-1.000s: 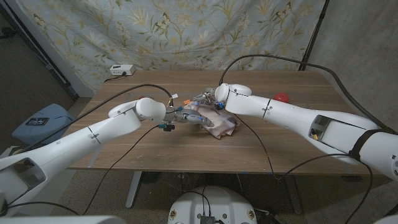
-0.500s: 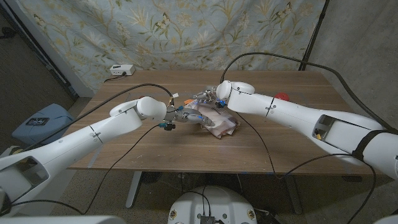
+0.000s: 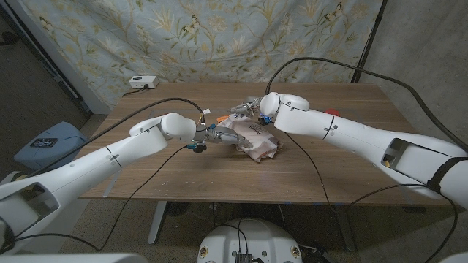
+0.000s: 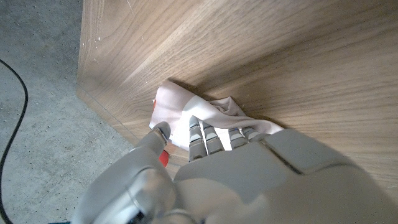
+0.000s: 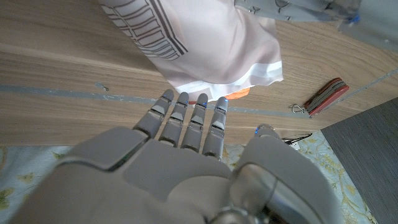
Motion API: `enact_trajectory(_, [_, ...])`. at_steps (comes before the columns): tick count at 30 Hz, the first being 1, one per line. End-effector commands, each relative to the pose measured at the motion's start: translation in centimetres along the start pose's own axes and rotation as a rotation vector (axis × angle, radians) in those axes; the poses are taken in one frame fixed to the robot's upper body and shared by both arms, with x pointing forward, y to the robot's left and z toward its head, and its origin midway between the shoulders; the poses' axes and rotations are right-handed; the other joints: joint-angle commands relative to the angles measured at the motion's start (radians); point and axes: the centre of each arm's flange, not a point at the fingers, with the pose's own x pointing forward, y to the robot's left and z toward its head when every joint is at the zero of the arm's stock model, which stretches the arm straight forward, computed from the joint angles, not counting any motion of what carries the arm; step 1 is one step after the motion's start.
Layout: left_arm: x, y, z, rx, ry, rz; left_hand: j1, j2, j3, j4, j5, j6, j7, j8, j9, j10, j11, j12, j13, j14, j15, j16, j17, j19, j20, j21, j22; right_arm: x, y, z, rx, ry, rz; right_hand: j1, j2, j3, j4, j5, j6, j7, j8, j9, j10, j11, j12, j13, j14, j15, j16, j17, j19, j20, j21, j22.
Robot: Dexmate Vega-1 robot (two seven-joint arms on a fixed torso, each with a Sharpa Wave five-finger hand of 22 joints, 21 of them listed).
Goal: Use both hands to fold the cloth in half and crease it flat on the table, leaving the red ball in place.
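Note:
The pale pink cloth (image 3: 257, 145) lies bunched on the middle of the wooden table (image 3: 146, 175). My left hand (image 3: 212, 135) is at its left edge; in the left wrist view its fingers (image 4: 200, 132) curl down onto the cloth (image 4: 186, 112), with the thumb beside them. My right hand (image 3: 252, 111) hovers over the far side of the cloth. In the right wrist view that hand (image 5: 186, 124) is open, fingers straight, above the cloth's white hem (image 5: 211, 56). The red ball (image 3: 331, 112) peeks out behind my right arm.
A red pocket knife (image 5: 323, 96) lies on the table near the cloth. Something orange (image 5: 239, 93) shows under the cloth's hem. A white box (image 3: 142, 82) sits at the table's far left edge. A blue case (image 3: 47, 142) stands on the floor at the left.
My right arm has swung up and to the right, drawing its hand back off the cloth. My left hand and the cloth have stayed put.

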Motion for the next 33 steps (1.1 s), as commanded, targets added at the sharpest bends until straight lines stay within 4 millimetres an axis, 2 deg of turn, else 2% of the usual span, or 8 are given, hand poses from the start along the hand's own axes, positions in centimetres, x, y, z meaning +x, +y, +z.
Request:
enact_trajectory(1, [-0.1, 0.2, 0.1, 0.006, -0.002, -0.004, 0.009, 0.0, 0.004, 0.004, 0.003, -0.001, -0.001, 0.002, 0.003, -0.002, 0.0, 0.004, 0.0, 0.005, 0.004, 0.002, 0.002, 0.003, -0.002, 0.006, 0.004, -1.9, 1.1, -2.2, 0.021, 0.042, -0.018, -0.003, 0.0, 0.006, 0.0, 0.008, 0.003, 0.001, 0.002, 0.001, 0.01, -0.001, -0.003, 0.002, -0.002, -0.004, -0.002, -0.002, -0.005, -0.002, -0.002, 0.001])
enact_trajectory(6, [0.0, 0.2, 0.2, 0.009, -0.002, -0.006, 0.009, 0.0, 0.004, 0.004, 0.003, -0.001, 0.0, 0.002, 0.003, -0.002, 0.0, 0.004, 0.0, 0.005, 0.004, 0.002, 0.003, 0.003, -0.002, 0.006, 0.004, -2.2, 1.9, -3.3, 0.008, 0.064, -0.026, -0.007, -0.002, 0.007, -0.001, 0.009, 0.002, 0.007, 0.001, 0.001, -0.002, -0.004, -0.01, 0.003, 0.003, -0.014, 0.002, -0.008, 0.028, -0.014, 0.015, 0.001])
enact_trajectory(9, [0.0, 0.2, 0.3, 0.011, 0.0, -0.007, 0.01, 0.0, 0.004, 0.004, 0.003, -0.001, 0.001, 0.002, 0.003, -0.002, 0.001, 0.004, 0.0, 0.005, 0.005, 0.002, 0.002, 0.003, -0.002, 0.006, 0.004, -2.4, 2.3, -3.8, 0.009, 0.079, -0.022, -0.009, -0.002, 0.007, -0.001, 0.009, 0.001, 0.009, 0.0, 0.001, 0.0, -0.007, -0.01, 0.003, 0.006, -0.017, 0.004, -0.01, 0.029, -0.015, 0.016, 0.001])
enact_trajectory(13, [-0.1, 0.2, 0.3, 0.011, 0.006, -0.009, 0.01, 0.0, 0.004, 0.004, 0.003, -0.005, 0.0, 0.001, 0.003, -0.002, 0.0, 0.004, 0.0, 0.005, 0.004, 0.002, 0.003, 0.003, -0.002, 0.006, 0.004, -2.4, 2.9, -4.6, 0.01, 0.086, -0.022, -0.013, -0.004, 0.008, -0.001, 0.009, 0.001, 0.013, 0.0, 0.002, 0.005, -0.016, -0.01, 0.003, 0.009, -0.004, 0.006, -0.014, 0.008, -0.007, 0.008, 0.0])
enact_trajectory(17, [-0.1, 0.2, 0.3, 0.015, 0.005, -0.013, 0.01, 0.0, 0.003, 0.004, 0.003, -0.004, -0.001, 0.001, 0.003, -0.001, 0.0, 0.005, 0.0, 0.005, 0.004, 0.002, 0.003, 0.003, -0.002, 0.006, 0.004, -2.4, 3.4, -5.2, 0.011, 0.088, -0.018, -0.016, -0.004, 0.008, -0.001, 0.009, 0.003, 0.012, 0.001, 0.002, 0.006, -0.022, -0.01, 0.003, 0.003, -0.006, 0.004, -0.017, -0.007, -0.005, 0.004, 0.0])
enact_trajectory(33, [0.0, 0.5, 0.3, 0.019, 0.003, -0.006, 0.01, 0.001, 0.003, 0.004, 0.003, -0.007, 0.0, 0.001, 0.003, -0.001, -0.004, 0.005, 0.0, 0.005, 0.004, 0.003, 0.003, 0.003, -0.001, 0.006, 0.004, -1.0, 5.0, -6.0, -0.005, 0.105, -0.022, -0.021, -0.006, 0.009, -0.001, 0.01, 0.003, 0.013, 0.0, 0.002, 0.008, -0.024, -0.011, 0.004, -0.003, -0.015, 0.003, -0.021, -0.016, -0.006, 0.004, 0.0])
